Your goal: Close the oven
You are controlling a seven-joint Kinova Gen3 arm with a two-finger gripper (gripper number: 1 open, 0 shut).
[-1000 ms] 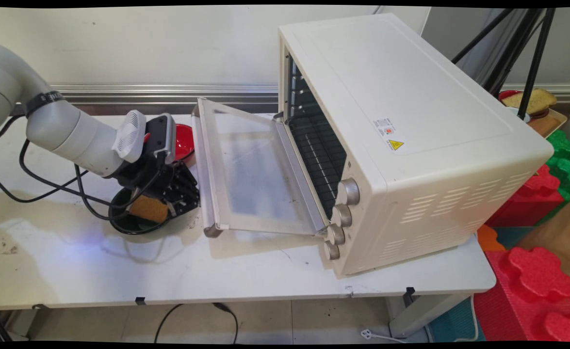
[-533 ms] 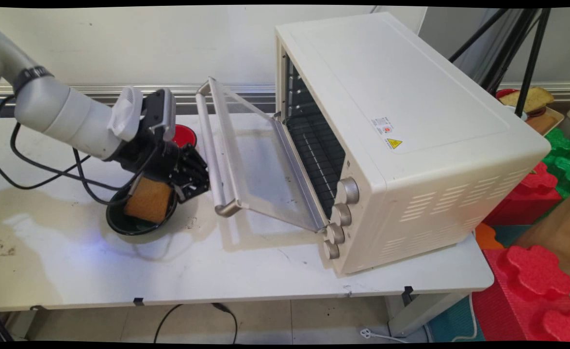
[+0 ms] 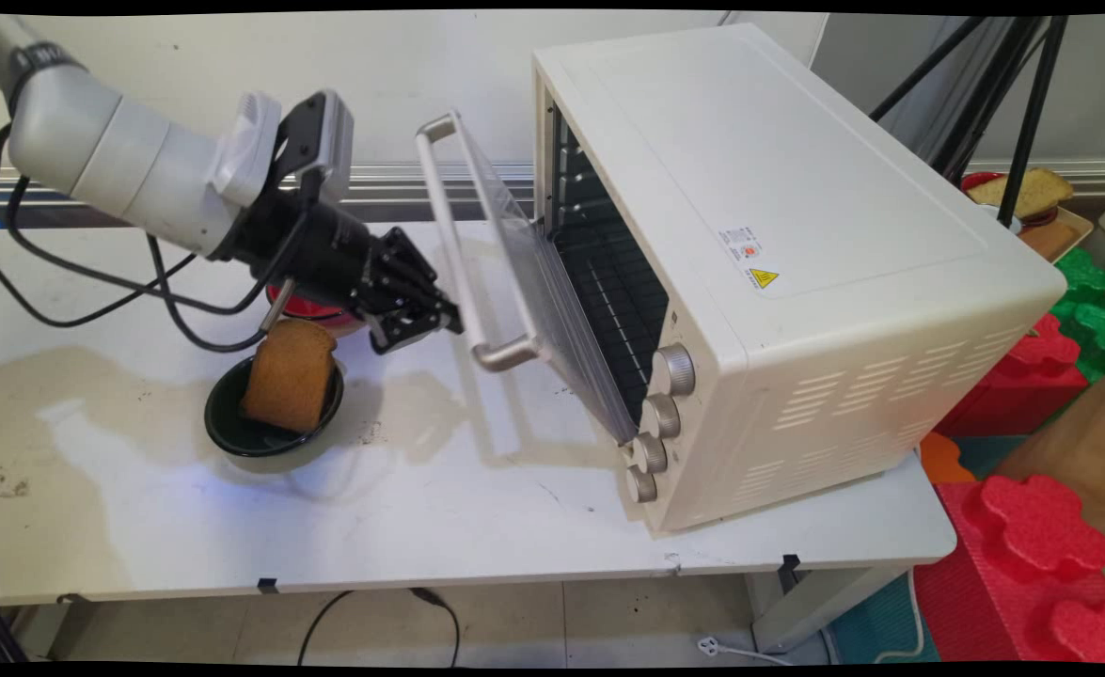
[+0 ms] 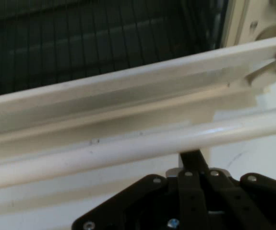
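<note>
On the white table's point(image 3: 439, 527) near side, a black bowl point(image 3: 232, 434) holds a bread slice point(image 3: 289, 374). Beyond it, the gripper point(image 3: 439, 318), fingers pressed together and empty, touches the handle point(image 3: 463, 235) of the toaster oven's point(image 3: 797, 263) half-raised door; a red bowl point(image 3: 312, 306) sits behind.

Red bowl point(image 3: 312, 306) mostly hidden behind gripper point(image 3: 444, 318); door handle point(image 4: 128, 146) ends in view.

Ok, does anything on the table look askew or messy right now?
The brown bread slice stands tilted in the small black bowl, poking above its rim. Tan stains and dark specks mark the white table at left.
</note>
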